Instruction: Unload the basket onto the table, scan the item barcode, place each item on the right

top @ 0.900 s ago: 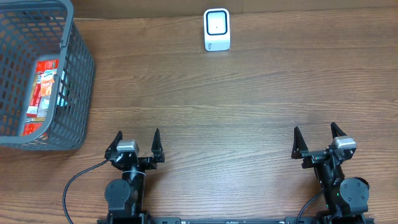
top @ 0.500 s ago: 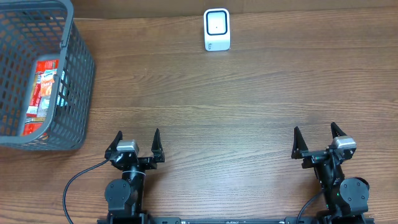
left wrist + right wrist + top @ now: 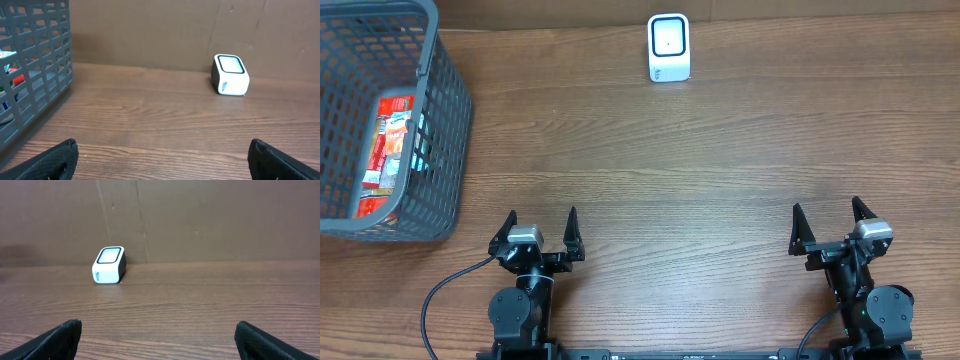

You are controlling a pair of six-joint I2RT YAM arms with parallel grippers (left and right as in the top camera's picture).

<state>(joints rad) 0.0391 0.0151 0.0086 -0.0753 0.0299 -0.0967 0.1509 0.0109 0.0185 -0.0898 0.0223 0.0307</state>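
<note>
Overhead | left pincer [image 3: 541, 215] and right pincer [image 3: 826, 205] apart, empty | advice: left enters basket [image 3: 450, 130] from above, grips packet [image 3: 392, 130], faces it to scanner [image 3: 669, 47]

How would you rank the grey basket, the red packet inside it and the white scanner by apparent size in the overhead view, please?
1. Grey basket, by far the largest, partly cut off by the frame.
2. Red packet, long, lying in the basket.
3. White scanner, smallest, though close to the packet.
</note>
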